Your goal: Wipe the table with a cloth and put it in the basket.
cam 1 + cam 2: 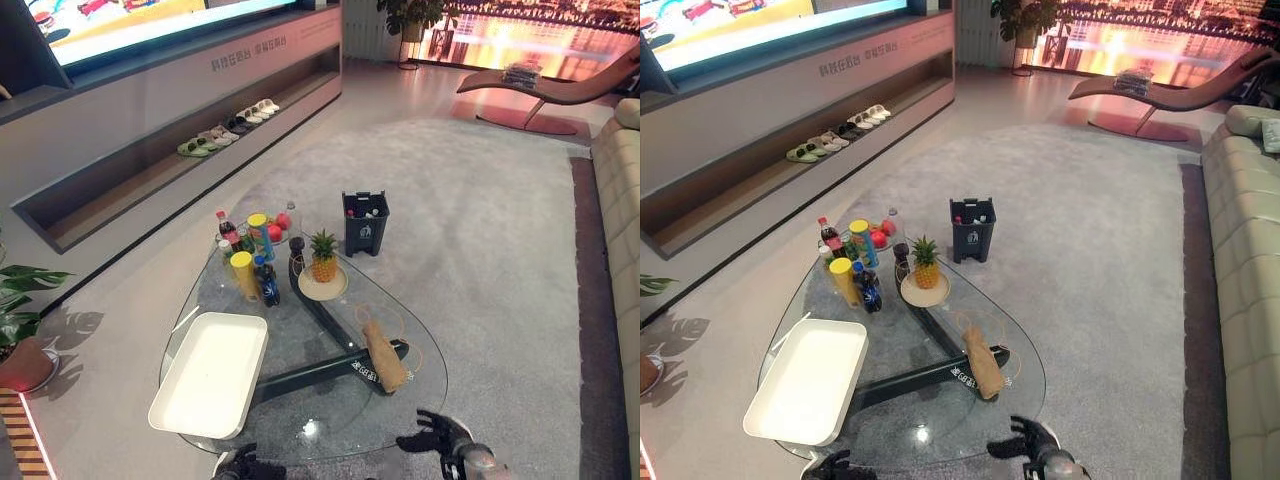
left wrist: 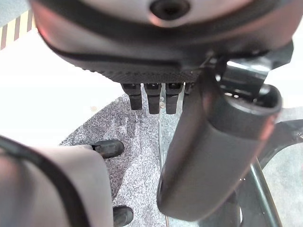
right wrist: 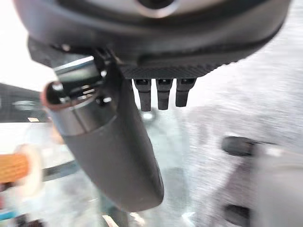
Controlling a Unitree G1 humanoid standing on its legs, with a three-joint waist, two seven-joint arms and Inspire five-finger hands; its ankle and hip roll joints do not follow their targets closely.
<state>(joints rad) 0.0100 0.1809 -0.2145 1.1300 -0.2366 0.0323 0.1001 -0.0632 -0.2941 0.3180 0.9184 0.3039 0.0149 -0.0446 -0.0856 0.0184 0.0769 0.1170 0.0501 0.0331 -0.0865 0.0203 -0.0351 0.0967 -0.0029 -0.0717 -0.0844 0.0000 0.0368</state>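
one cloth (image 1: 384, 356), one pineapple (image 1: 323, 256), one tray (image 1: 211, 373), one bin (image 1: 365, 222)

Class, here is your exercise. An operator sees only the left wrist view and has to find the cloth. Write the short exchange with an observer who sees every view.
Operator: I see my left hand over carpet and a glass edge. Where is the cloth?
Observer: The brown cloth lies on the right part of the glass table, with nothing holding it.
Operator: Is the right hand near it?
Observer: The right hand is open by the table's near edge, apart from the cloth.
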